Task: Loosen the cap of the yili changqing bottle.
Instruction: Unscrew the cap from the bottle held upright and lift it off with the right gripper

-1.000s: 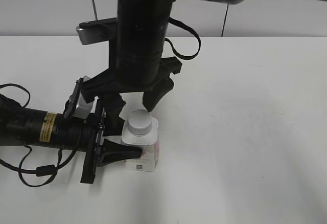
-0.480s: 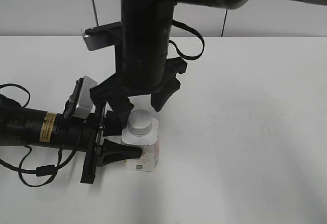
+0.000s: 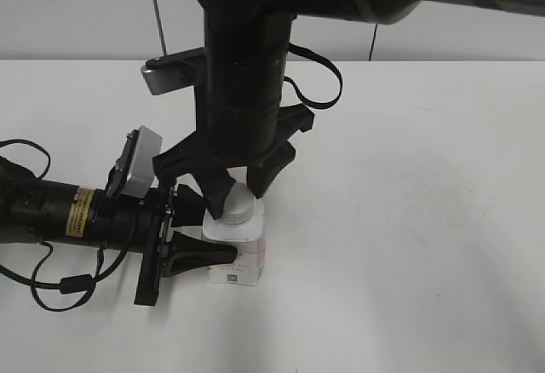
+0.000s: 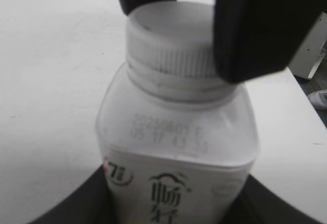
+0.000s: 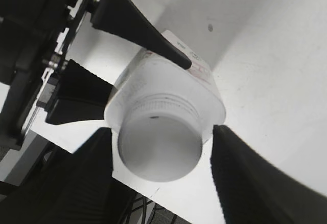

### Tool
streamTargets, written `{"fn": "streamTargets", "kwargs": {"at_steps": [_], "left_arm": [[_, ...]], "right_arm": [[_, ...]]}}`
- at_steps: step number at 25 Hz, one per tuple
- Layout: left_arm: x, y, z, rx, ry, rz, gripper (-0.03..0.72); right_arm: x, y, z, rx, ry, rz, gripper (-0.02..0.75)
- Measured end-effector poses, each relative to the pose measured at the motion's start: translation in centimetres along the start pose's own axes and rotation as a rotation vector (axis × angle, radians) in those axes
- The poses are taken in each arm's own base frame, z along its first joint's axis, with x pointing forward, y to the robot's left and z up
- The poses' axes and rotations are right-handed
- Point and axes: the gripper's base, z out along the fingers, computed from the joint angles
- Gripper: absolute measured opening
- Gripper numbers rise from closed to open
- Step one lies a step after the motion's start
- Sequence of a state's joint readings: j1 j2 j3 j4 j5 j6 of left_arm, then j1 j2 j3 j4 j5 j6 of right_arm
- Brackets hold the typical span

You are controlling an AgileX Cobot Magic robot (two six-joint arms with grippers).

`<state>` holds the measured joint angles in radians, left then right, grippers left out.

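Lower centre of the exterior view: the small squat white plastic bottle with a pink and grey printed label [image 3: 236,254] stands upright on the white table [image 3: 409,220], its body clamped between the black fingers of my left gripper [image 3: 183,249], which reaches in level from the lower left of the frame; the left wrist view shows the label filling the middle of the frame, with dark finger surfaces on both lower corners. The small round white screw cap with a ribbed rim [image 3: 236,207] is seated on the neck, and I see no gap or tilt that would mark it as loosened. My right gripper [image 3: 240,187] hangs straight down from the top of the frame with its fingers spread to either side of the cap: in the right wrist view the cap [image 5: 158,142] sits centre frame between two dark fingers [image 5: 245,178] at the left and right edges, with white table showing between the right finger and the rim, so I read these jaws as parted wider than the cap and not gripping it. In the left wrist view one finger overlaps the right side of the cap [image 4: 171,45]; I cannot tell if it touches. My judgement: bracing and alignment are done; closing on the ribbed rim and twisting remain
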<state>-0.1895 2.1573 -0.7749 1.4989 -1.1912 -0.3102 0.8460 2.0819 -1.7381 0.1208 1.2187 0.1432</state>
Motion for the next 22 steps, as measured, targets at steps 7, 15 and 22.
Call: {"fn": "streamTargets", "kwargs": {"at_steps": [7, 15, 22], "left_arm": [[0.00, 0.00, 0.00, 0.000, 0.000, 0.000, 0.322], [0.01, 0.06, 0.00, -0.006, 0.001, -0.005, 0.322], [-0.07, 0.19, 0.00, -0.020, -0.008, -0.015, 0.321]], "right_arm": [[0.00, -0.02, 0.00, 0.002, 0.000, -0.026, 0.386], [-0.01, -0.18, 0.02, 0.057, 0.011, -0.686, 0.386], [-0.49, -0.14, -0.92, 0.081, -0.003, -0.936, 0.386]]}}
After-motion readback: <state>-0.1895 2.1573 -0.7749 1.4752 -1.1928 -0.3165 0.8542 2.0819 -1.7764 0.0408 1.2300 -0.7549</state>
